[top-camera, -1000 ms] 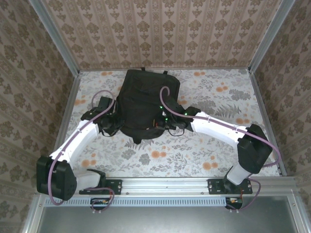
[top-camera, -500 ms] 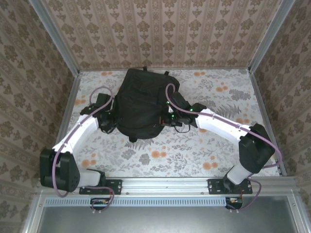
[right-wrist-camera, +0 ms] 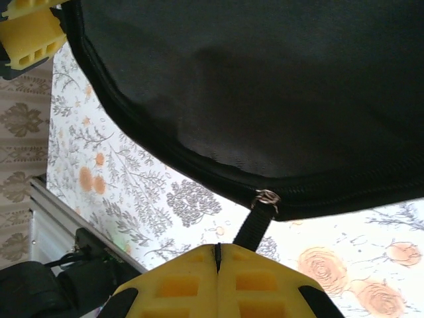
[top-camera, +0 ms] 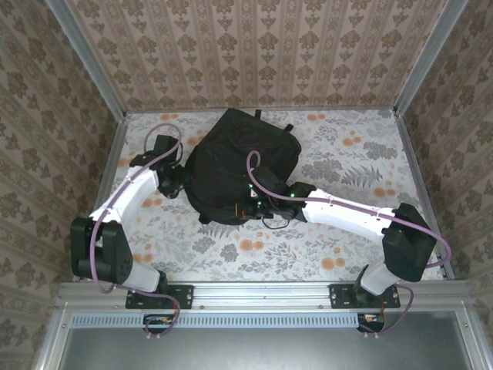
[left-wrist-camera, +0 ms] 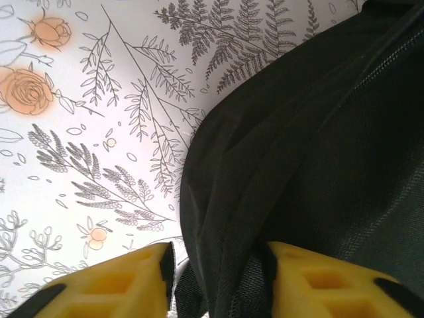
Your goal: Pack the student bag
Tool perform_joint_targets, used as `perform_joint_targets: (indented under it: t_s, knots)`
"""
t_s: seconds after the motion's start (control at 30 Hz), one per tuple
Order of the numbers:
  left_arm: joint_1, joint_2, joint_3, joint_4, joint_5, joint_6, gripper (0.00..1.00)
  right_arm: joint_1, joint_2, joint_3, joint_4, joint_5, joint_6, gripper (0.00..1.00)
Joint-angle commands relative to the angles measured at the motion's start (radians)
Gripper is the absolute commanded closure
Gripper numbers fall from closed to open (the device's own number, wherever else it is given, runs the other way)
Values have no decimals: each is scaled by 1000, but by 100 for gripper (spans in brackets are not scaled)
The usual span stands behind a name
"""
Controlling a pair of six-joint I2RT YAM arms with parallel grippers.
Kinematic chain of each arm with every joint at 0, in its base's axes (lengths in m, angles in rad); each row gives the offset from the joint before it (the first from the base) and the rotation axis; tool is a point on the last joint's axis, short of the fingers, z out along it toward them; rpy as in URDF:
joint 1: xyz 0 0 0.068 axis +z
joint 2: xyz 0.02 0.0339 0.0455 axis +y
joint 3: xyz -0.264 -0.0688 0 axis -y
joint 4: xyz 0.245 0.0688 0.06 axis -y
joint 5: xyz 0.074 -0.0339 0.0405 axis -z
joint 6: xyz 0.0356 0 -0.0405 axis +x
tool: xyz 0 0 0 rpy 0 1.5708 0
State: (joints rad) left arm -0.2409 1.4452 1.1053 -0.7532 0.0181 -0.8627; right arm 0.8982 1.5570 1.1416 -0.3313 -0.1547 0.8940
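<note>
Black and soft, the student bag lies on the floral surface, a little toward twelve o'clock of its middle. In the overhead view its long axis runs from about seven o'clock to one o'clock.

My left pincer sits at the bag's nine o'clock side. Its yellow pads stand apart, with a rounded fold of the bag's edge rising between them. The fold touches the right-hand pad. On the other side I can make out a thin gap, so I am not clamped on it.

My right pincer is at the bag's six o'clock edge, just below the zipper seam. Its two pads are pressed together on a short black pull strap. The strap hangs from a small metal ring on that seam and runs straight down into my closed tips.
</note>
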Motion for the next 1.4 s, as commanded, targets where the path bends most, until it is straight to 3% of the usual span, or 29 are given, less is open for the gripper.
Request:
perform_joint_targets:
  t_s: [0.0,0.3,0.47,0.67,0.83,0.93,1.0,1.37]
  knots:
    - [-7,-89,22,-74,12,-25,51,8,24,37,47,-1,73,100]
    - [-172,-242,-145,-20,96,-335,46,4,48,70,67,29,94,100]
    - [-256,-219,-157,-11,68,-425,47,-1,40,54,72,35,99,100]
    - [-268,-170,-177,26,52,-459,48,-3,25,34,72,41,100,100]
    - [-278,-138,-186,47,48,-463,61,-9,15,32,65,43,91,100]
    - [-278,-143,-188,48,34,-455,80,-23,12,30,48,44,81,100]
    - [-277,-153,-189,44,21,-446,98,-35,6,23,35,52,60,100]
    - [-268,-197,-193,16,-37,-428,100,-107,-42,-12,-64,95,-98,100]
